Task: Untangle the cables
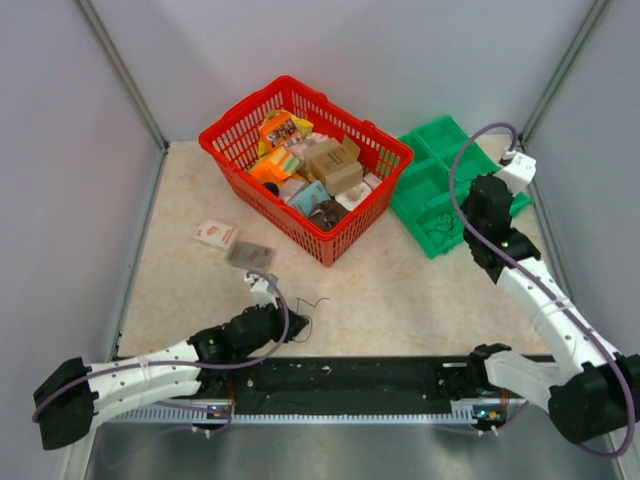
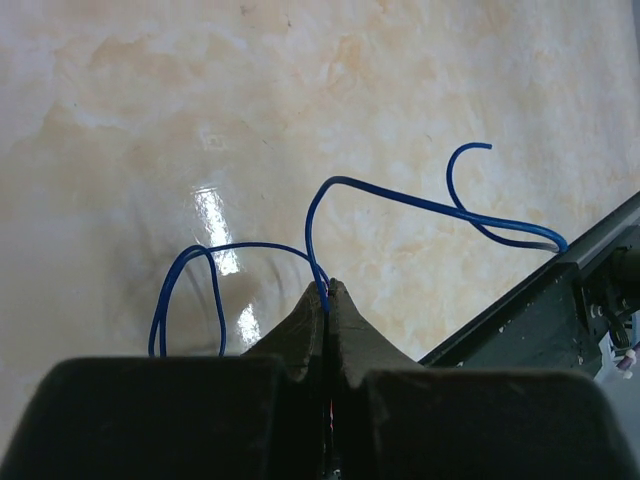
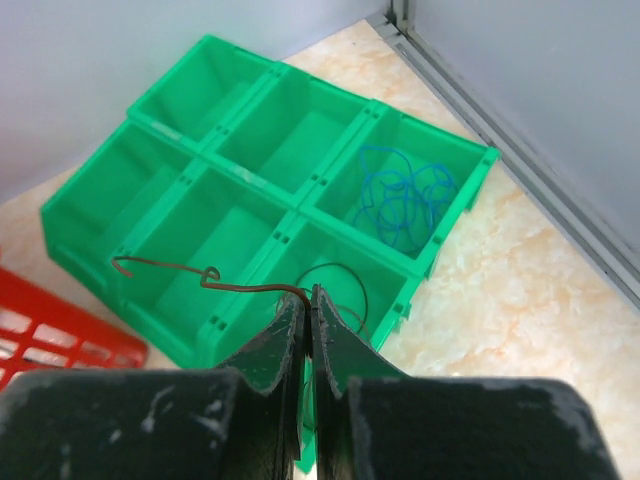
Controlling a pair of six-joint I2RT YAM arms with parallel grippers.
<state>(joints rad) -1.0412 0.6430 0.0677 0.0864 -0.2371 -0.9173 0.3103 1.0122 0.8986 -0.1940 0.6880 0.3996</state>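
A: Where are the cables?

B: One blue wire (image 2: 400,197) lies limp on the table (image 2: 120,120). It is nipped in the closed tips of the left gripper (image 2: 328,292), with a loop at its 9 o'clock and the free tail running out to 2 o'clock. A dark wire (image 3: 240,287) pokes toward 9 o'clock from the right gripper (image 3: 312,300), whose jaws are pressed tight on its end.

A: Why held so far apart?

B: My guess is that each strand is being drawn off on its own. The right one hangs over the green tray (image 3: 300,130), where a coiled blue wire (image 3: 405,195) already sits in a compartment at 1 o'clock, so sorting into compartments looks likely.

A: And the arms?

B: From above, the left arm (image 1: 150,375) lies low and stretched toward the table's 6 o'clock. The right arm (image 1: 535,290) reaches back to 2 o'clock, with its wrist tipped down over the tray.
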